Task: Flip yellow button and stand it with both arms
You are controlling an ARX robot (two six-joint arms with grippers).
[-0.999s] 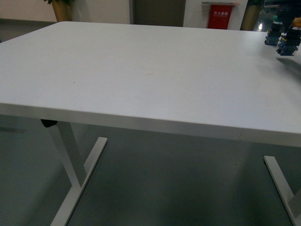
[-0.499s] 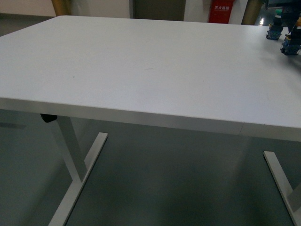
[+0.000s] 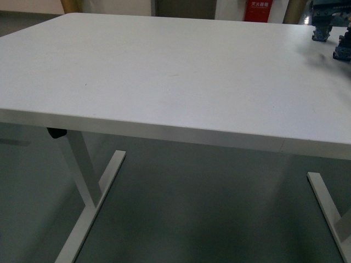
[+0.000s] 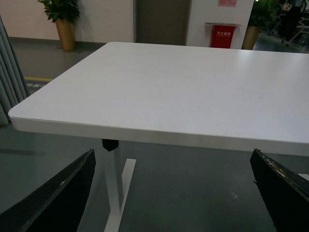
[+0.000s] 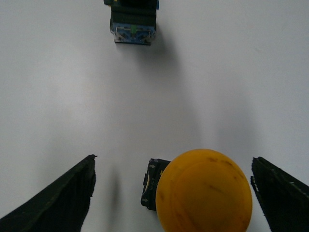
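1. Yellow button stands on the white table, its round orange-yellow cap facing the right wrist camera and a dark block of its body showing beside the cap.
2. Right gripper hangs over it with its two black fingers spread wide; the button sits between them, closer to one finger, and neither finger touches it.
3. Another button stands well apart on the same surface, at about 12 o'clock from the yellow one in the wrist view; its cap colour cannot be told here.
4. Front view: two small blue-grey bodies sit at the table's far edge at roughly 2 o'clock, the outer one cut off by the frame.
5. Left gripper is spread open and holds nothing, its fingers off the near table edge, above the floor.
6. A red box and a potted plant stand beyond the table.
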